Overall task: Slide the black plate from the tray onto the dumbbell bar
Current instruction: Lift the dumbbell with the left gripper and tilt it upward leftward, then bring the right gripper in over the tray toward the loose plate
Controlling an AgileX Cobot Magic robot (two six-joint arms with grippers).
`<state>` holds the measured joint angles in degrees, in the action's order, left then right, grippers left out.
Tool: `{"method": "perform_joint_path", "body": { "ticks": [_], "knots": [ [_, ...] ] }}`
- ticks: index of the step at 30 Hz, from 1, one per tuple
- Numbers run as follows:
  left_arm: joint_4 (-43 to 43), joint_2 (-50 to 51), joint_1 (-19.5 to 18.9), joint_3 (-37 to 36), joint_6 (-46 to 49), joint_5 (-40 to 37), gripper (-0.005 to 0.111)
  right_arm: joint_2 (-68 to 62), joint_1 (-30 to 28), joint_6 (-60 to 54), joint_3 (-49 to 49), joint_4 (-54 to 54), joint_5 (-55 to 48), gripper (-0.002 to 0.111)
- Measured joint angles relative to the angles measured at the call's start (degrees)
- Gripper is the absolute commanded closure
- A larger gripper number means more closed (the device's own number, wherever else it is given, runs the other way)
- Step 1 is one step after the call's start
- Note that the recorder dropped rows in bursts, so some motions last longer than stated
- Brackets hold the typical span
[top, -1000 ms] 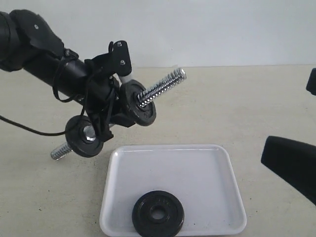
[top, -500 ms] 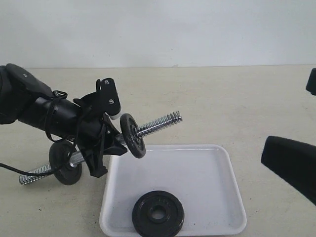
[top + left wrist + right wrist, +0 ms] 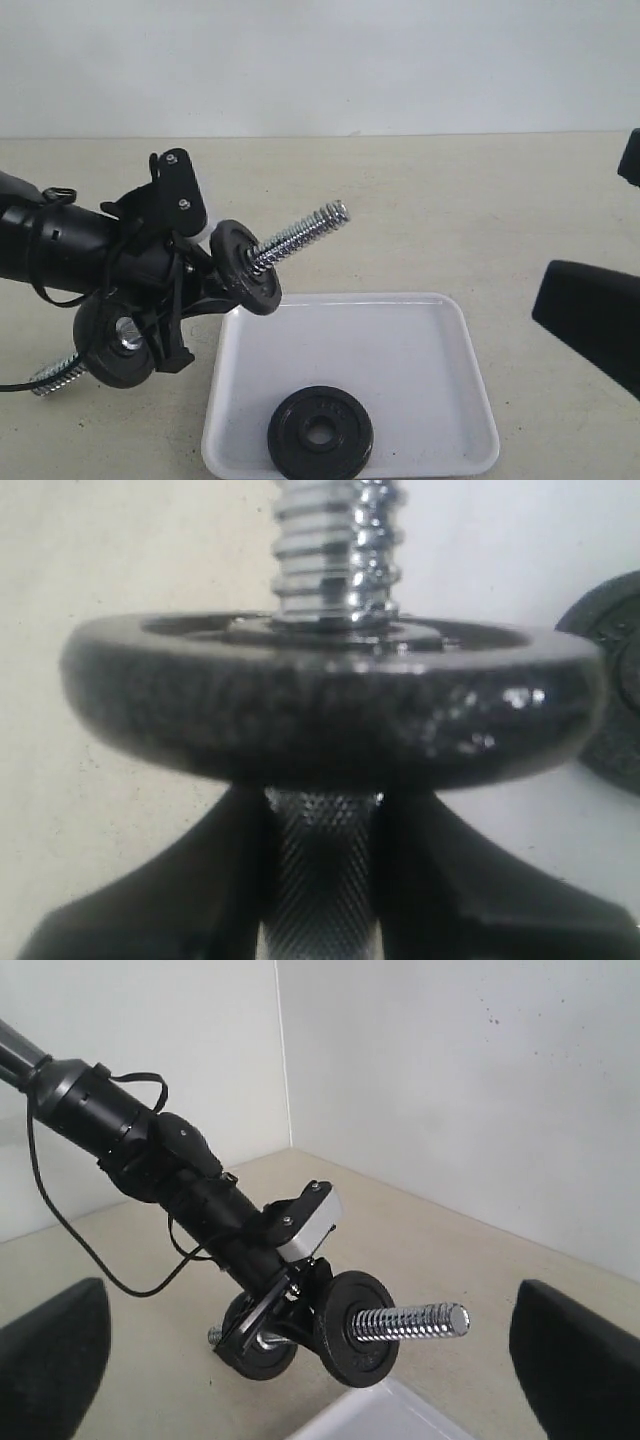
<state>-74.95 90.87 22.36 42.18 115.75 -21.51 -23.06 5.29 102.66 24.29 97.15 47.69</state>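
left claw (image 3: 320,895) gripping the tilted dumbbell bar (image 3: 300,232), right claw (image 3: 312,1365) hanging wide open, black plate (image 3: 320,432) lying flat in the tray (image 3: 440,340)

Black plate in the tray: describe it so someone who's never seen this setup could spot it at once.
Start at the white tray on the beige table, front of the exterior view. The black plate lies flat in it near the front rim, round with a centre hole. Unlike the two similar discs on the raised dumbbell bar to the left, it lies loose and alone.
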Motion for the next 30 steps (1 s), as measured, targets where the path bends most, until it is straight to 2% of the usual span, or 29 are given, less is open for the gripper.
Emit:
{"method": "perform_joint_path", "body": {
  "ticks": [4, 10, 23, 30],
  "knots": [
    [-1.53, -4.49, 0.00, -1.67, 0.36, -0.35, 0.102, 0.00, 0.00, 0.00, 0.00, -3.67, 1.43, 0.004],
    [-1.99, -5.17, 0.00, -1.75, 1.28, -1.50, 0.102, 0.00, 0.00, 1.94, 0.00, -9.85, 6.53, 0.004],
    [-1.99, -5.17, 0.00, -1.80, 1.39, -1.76, 0.102, 0.00, 0.00, 10.99, -0.10, -12.21, 13.95, 0.004],
    [-3.58, -5.17, 0.00, -1.89, 1.65, -1.65, 0.102, 0.00, 0.00, 10.57, -0.10, -15.93, 14.86, 0.004]
  ]
}}
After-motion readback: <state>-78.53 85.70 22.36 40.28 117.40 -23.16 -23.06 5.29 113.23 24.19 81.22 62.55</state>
